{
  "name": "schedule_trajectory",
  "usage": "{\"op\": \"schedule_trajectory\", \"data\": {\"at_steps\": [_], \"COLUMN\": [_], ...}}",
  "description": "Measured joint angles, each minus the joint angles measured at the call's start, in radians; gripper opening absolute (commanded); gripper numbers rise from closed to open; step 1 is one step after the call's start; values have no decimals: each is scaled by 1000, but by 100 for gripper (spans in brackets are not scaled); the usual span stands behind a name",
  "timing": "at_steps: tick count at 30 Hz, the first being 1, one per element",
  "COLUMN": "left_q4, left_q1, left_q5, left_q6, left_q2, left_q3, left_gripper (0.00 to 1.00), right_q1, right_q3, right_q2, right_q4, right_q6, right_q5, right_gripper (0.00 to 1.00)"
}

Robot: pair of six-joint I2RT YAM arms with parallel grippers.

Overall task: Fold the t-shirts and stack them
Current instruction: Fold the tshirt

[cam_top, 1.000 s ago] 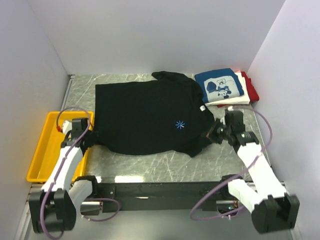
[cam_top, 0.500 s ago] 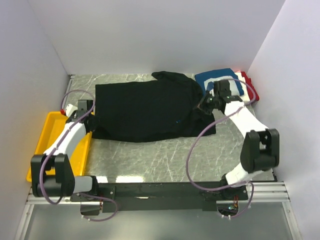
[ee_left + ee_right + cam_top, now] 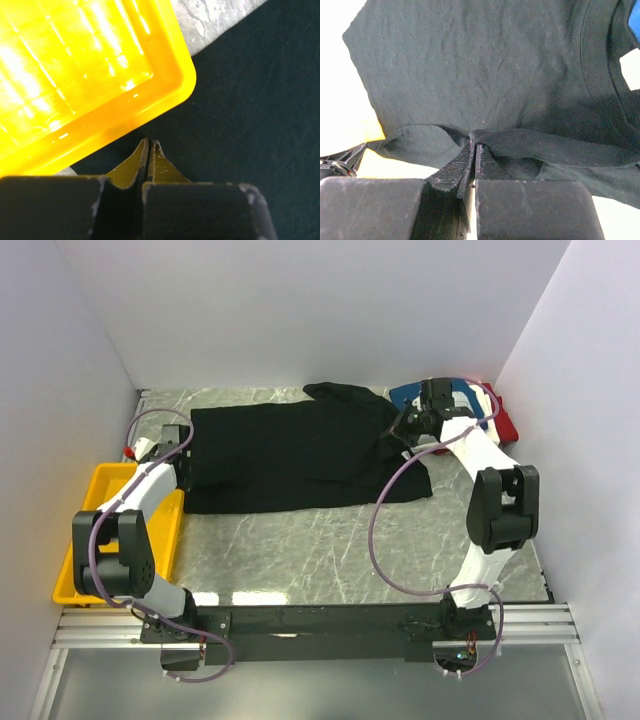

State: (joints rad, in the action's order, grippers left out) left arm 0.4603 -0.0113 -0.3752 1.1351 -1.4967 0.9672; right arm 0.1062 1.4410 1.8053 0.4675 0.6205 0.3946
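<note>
Yellow tray [image 3: 72, 558] sits at the far left table edge; the wrist view shows its corner [image 3: 170, 85] just beside the left jaws. Left jaws closed tight, fingertips [image 3: 141, 152] pressed together over the left hem of the black t-shirt [image 3: 290, 455]. Cannot tell if cloth is actually pinched between them.

The black t-shirt lies across the back half of the table [image 3: 330, 540], looks doubled over lengthwise, near edge fairly straight, one sleeve poking out at the back.

Right jaws closed on the black t-shirt: a bunched ridge of cloth runs into the fingertips [image 3: 465, 157] near the collar end. Folded stack [image 3: 503, 423] is in the back right corner, blue tee [image 3: 404, 396] on top, just beside the right arm.

Step, my read: the lengthwise fold is being laid down, both arms at the far end of the carry. Next likely: let go, then fold across and take it to the stack. Needs a clean release without dragging the top layer.

Room: plenty of bare table in front. Tight at the left by the tray rim, tight at the right by the stack and wall.
</note>
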Motion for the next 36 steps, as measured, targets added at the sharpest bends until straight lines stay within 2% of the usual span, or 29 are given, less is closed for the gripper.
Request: {"op": "schedule_trajectory", "data": {"at_steps": [15, 28, 29, 30, 32, 34, 35, 36], "left_q4": [-7, -26, -30, -32, -38, -56, -66, -77], "left_q1": [-29, -43, -45, -47, -50, -53, -53, -53], "left_q5": [2, 24, 28, 31, 37, 47, 53, 61], "left_q6": [7, 7, 7, 6, 0, -1, -3, -2], "left_q2": [-37, -79, -79, -79, -79, -77, -76, -72], "left_q3": [9, 30, 30, 30, 30, 30, 30, 30], "left_gripper": [1, 1, 6, 11, 32, 51, 57, 64], "right_q1": [-66, -71, -71, -71, -71, -71, -71, -71], "right_q3": [26, 34, 40, 47, 64, 85, 97, 107], "right_q2": [50, 82, 96, 110, 136, 161, 171, 179], "right_q4": [-12, -36, -37, -38, -33, -32, -31, -31], "right_q6": [-9, -9, -9, -10, -12, -20, -24, -27], "right_q5": [26, 73, 78, 82, 87, 92, 93, 94], "right_gripper": [0, 0, 0, 4, 20, 30, 38, 40]}}
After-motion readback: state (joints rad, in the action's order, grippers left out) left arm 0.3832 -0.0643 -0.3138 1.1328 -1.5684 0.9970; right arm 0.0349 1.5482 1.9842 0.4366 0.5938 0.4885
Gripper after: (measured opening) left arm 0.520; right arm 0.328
